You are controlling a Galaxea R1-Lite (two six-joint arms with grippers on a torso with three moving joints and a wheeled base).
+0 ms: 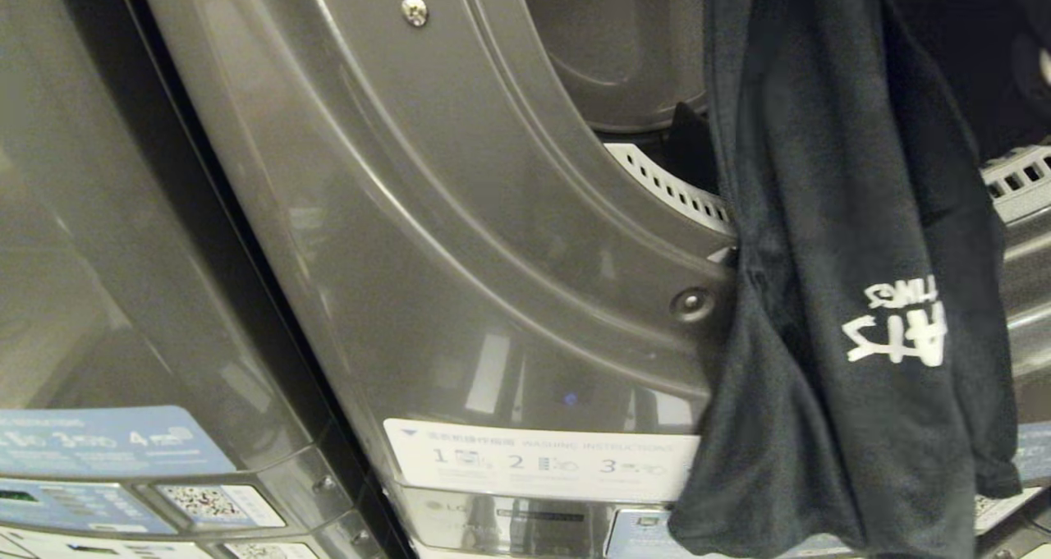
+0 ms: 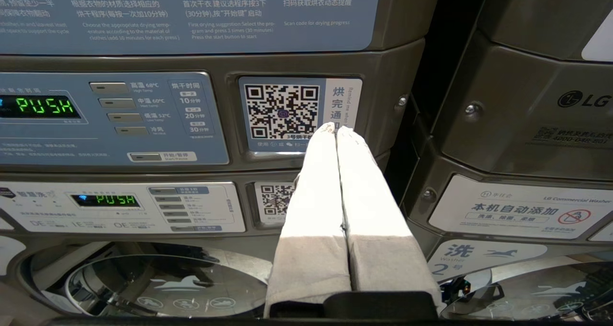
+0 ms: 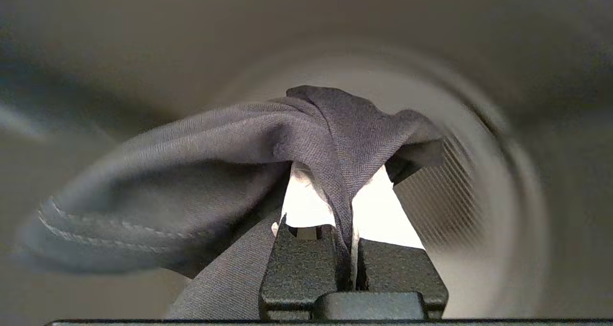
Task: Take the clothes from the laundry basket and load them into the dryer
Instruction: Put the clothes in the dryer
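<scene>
A black garment with white print (image 1: 854, 296) hangs down over the lower rim of the open dryer (image 1: 460, 239) at the right of the head view, its hem below the door frame. My right gripper (image 3: 344, 182) is shut on a fold of this dark cloth (image 3: 201, 173) and faces the round drum mouth (image 3: 479, 182); it does not show in the head view. My left gripper (image 2: 335, 127) is shut and empty, parked and pointing at the machine's control panel. The laundry basket is out of view.
A second grey machine (image 1: 98, 296) stands at the left. A white instruction label (image 1: 542, 460) runs below the dryer door frame. The left wrist view shows lit control panels (image 2: 110, 120), a QR sticker (image 2: 282, 110) and a washer's glass door (image 2: 158, 283) below.
</scene>
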